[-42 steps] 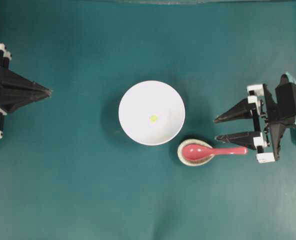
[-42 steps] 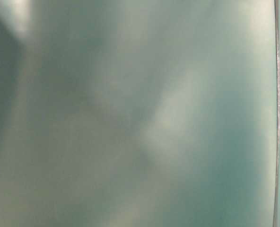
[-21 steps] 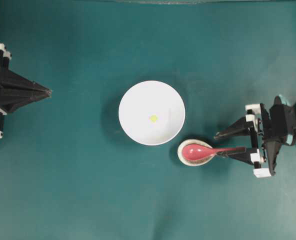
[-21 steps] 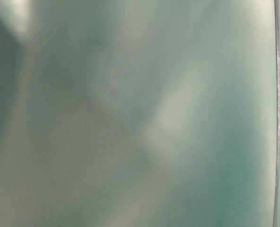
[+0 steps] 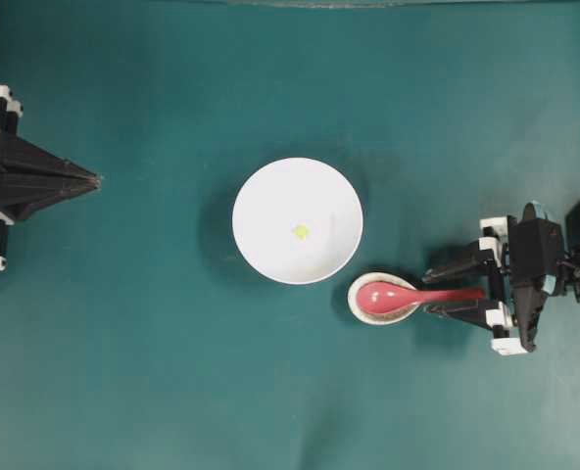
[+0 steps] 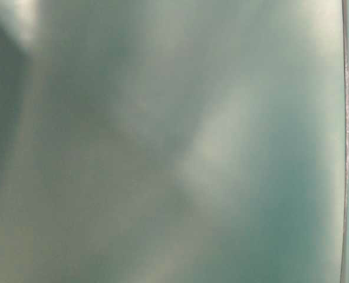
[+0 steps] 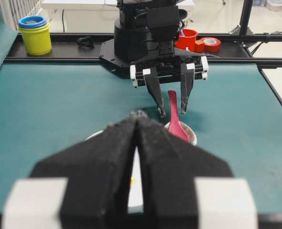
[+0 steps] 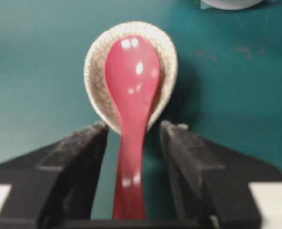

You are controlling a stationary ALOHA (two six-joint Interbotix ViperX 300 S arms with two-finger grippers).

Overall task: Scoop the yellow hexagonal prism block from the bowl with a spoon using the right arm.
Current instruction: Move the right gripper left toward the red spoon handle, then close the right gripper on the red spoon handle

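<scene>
teal mat (image 5: 153,372) covers the whole work surface. overhead view: white bowl (image 5: 270,186) sits mid-mat, yellow hexagonal prism block (image 5: 300,231) lying inside it just off centre. spoon rest (image 5: 361,305), small, speckled beige, sits just beside the bowl's lower right rim; spoon (image 5: 408,295), pink-red, has its head in the rest and its handle pointing away from the bowl. right gripper (image 5: 445,290) is at the handle end, fingers spread, one on each side of the handle, not clenched. left gripper (image 5: 92,180) is well apart from the bowl on the opposite side, fingers pressed together to a point, holding nothing. table-level view: only blurred grey-green, with a thin white sliver at the right edge; nothing identifiable. left wrist view: left gripper (image 7: 137,117) closed in the foreground, bowl (image 7: 94,136) partly hidden behind it; beyond the bowl the right gripper (image 7: 172,112) straddles the spoon (image 7: 175,119); stacked cups (image 7: 35,34) and tape rolls (image 7: 208,44) stand on the far rail. right wrist view: spoon (image 8: 130,95) head rests in the spoon rest (image 8: 95,76), handle runs between the fingers (image 8: 74,162) with a gap on both sides, so the gripper (image 8: 130,138) is released; bowl (image 8: 231,4) edge shows beyond the rest.
</scene>
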